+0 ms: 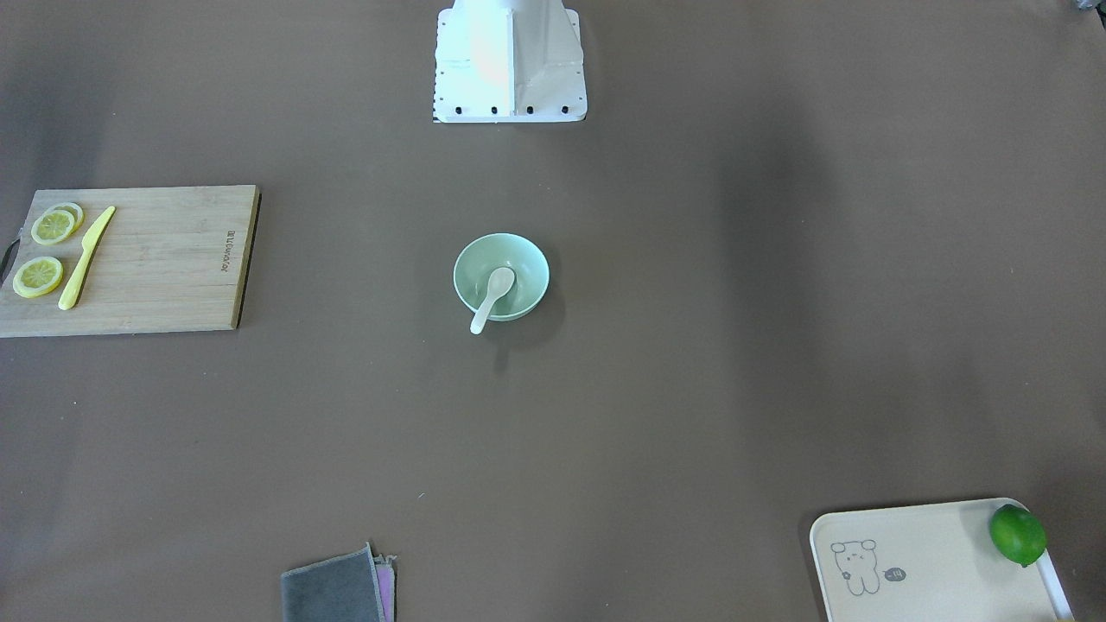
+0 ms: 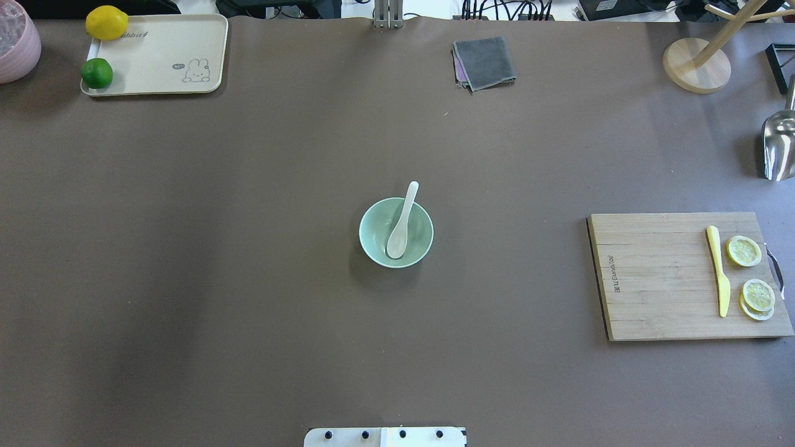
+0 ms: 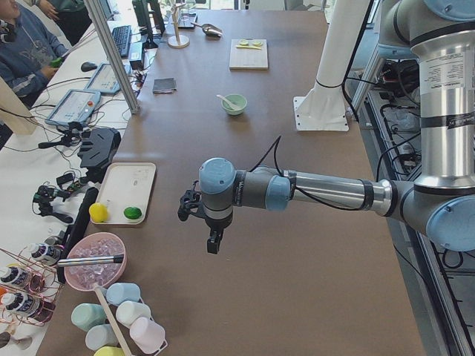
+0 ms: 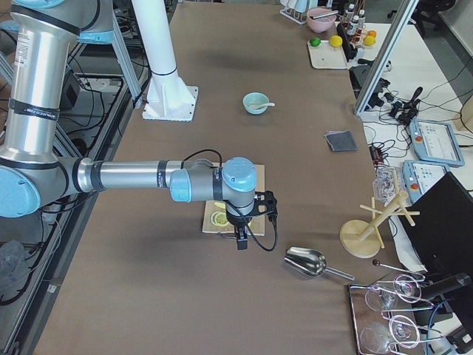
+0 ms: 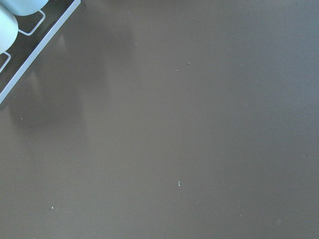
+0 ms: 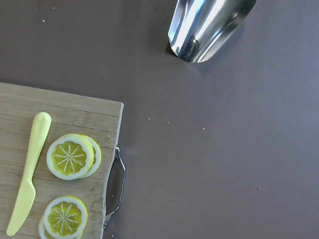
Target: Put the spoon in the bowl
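The pale mint-green bowl [image 2: 395, 232] stands at the middle of the table, also in the front view [image 1: 500, 276]. The white spoon [image 2: 402, 222] lies in it, scoop down inside and handle leaning over the far rim; in the front view the spoon [image 1: 492, 298] pokes over the near rim. Both arms are pulled back from it. My left gripper [image 3: 212, 241] hangs over the table's left end and my right gripper [image 4: 241, 239] over the right end near the cutting board; they show only in the side views, so I cannot tell whether they are open or shut.
A wooden cutting board [image 2: 658, 276] with a yellow knife [image 2: 717, 270] and lemon slices [image 2: 744, 251] lies on the right. A metal scoop [image 2: 778, 146] and a wooden stand [image 2: 695, 65] are at the far right. A tray [image 2: 161, 56] with a lime and a lemon sits far left. A grey cloth [image 2: 484, 62] lies at the far edge.
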You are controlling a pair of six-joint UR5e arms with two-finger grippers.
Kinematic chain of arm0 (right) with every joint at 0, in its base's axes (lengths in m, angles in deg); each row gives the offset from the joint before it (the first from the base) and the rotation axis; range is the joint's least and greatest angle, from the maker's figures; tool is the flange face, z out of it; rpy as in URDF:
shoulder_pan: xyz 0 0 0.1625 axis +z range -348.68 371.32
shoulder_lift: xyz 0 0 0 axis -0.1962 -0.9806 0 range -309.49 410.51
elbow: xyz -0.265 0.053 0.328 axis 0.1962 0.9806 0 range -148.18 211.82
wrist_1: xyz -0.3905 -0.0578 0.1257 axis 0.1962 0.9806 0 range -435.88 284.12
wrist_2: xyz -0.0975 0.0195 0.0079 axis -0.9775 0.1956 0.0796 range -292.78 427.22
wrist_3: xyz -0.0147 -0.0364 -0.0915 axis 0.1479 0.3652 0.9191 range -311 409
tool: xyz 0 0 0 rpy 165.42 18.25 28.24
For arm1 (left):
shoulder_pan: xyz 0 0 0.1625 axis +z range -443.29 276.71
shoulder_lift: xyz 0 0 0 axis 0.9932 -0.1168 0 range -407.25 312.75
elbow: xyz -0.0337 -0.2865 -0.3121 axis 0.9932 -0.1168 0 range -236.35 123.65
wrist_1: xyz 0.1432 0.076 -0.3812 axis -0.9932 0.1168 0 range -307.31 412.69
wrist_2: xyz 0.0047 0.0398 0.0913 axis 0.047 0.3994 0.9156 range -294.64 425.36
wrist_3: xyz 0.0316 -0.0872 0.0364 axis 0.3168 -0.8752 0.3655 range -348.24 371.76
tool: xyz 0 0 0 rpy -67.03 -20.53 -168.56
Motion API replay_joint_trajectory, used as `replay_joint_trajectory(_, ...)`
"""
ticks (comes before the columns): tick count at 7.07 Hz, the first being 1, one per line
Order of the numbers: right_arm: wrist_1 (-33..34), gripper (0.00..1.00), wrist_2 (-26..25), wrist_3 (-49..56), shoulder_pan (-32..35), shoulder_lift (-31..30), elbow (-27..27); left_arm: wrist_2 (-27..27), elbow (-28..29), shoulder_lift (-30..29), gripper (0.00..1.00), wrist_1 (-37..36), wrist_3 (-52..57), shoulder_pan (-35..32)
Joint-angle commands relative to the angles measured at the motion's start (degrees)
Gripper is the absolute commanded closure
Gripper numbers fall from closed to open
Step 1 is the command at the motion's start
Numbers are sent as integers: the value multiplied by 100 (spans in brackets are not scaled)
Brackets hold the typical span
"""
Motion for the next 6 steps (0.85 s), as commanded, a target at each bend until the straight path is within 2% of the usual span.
replay_joint_trajectory(1,32,0,98,-23,-4,18,-10,-1,1,22,2,1,7,7)
replay_joint_trajectory(3,50,0,273,-32,4,-17,-54,-9,-94,57,2,10,7,-10)
replay_joint_trajectory(6,67,0,213,-32,66,-61,-19,-9,-227,198,2,19,7,-19)
